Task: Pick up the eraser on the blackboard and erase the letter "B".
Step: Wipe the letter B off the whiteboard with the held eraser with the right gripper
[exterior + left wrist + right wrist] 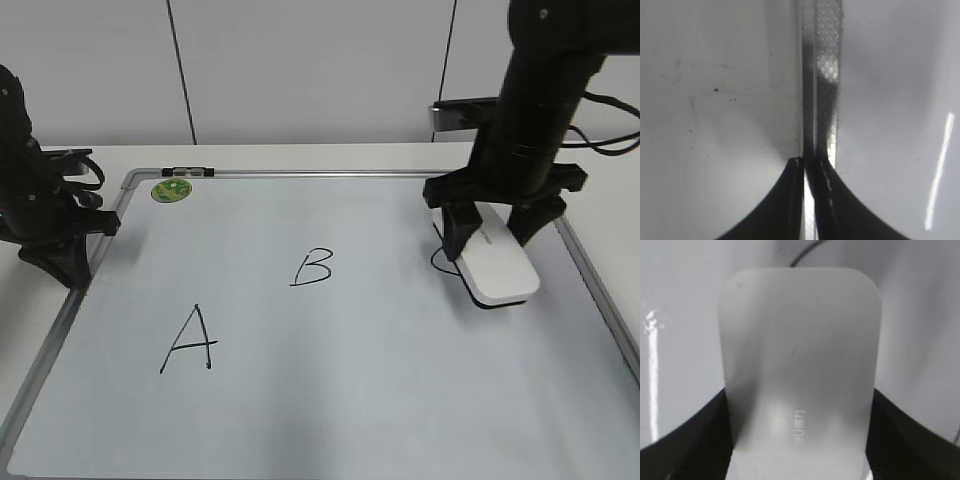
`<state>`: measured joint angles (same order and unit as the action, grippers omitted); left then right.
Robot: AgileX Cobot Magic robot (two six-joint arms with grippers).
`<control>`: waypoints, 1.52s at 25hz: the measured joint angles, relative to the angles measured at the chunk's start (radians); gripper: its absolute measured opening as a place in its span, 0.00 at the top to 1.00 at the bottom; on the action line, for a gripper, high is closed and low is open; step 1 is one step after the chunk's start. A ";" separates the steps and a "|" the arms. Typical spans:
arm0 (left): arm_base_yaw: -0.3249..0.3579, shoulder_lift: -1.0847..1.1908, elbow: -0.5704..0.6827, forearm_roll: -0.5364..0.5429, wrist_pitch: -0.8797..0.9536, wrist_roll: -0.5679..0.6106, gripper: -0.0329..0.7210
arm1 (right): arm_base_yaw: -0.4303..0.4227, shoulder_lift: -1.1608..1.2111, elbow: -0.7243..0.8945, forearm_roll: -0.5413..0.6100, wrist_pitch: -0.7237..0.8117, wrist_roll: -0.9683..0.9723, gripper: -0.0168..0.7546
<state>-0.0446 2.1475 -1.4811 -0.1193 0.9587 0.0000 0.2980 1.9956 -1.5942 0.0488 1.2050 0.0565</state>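
The white eraser [497,264] is above the blackboard [380,350] at the right, over a curved black stroke [440,263]. My right gripper [488,240] holds the eraser with a finger against each long side. In the right wrist view the eraser [800,350] fills the frame between both fingers [800,395], which touch its edges. The letter "B" [312,268] is in the middle of the board, well left of the eraser. My left gripper [70,268] is shut and empty at the board's left frame; the left wrist view [807,162] shows its fingers together.
A larger "A" [190,340] is written at the lower left. A round green magnet [171,189] sits at the far left corner by a clip on the frame. The grey frame strip [822,75] runs under the left gripper.
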 joint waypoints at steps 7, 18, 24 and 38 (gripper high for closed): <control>0.000 0.000 0.000 -0.002 0.000 0.000 0.92 | 0.074 0.173 -0.216 0.000 0.008 0.000 0.31; 0.000 0.000 -0.002 -0.004 0.002 0.000 0.92 | 0.113 0.336 -0.404 0.014 0.013 0.000 0.31; 0.000 0.000 -0.002 -0.005 0.002 0.000 0.92 | 0.113 0.395 -0.498 0.050 0.013 0.000 0.31; 0.002 0.000 -0.002 -0.005 0.002 0.000 0.92 | 0.135 0.438 -0.524 0.083 0.023 -0.016 0.31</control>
<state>-0.0430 2.1475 -1.4830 -0.1240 0.9609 0.0000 0.4327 2.4337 -2.1187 0.1316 1.2281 0.0408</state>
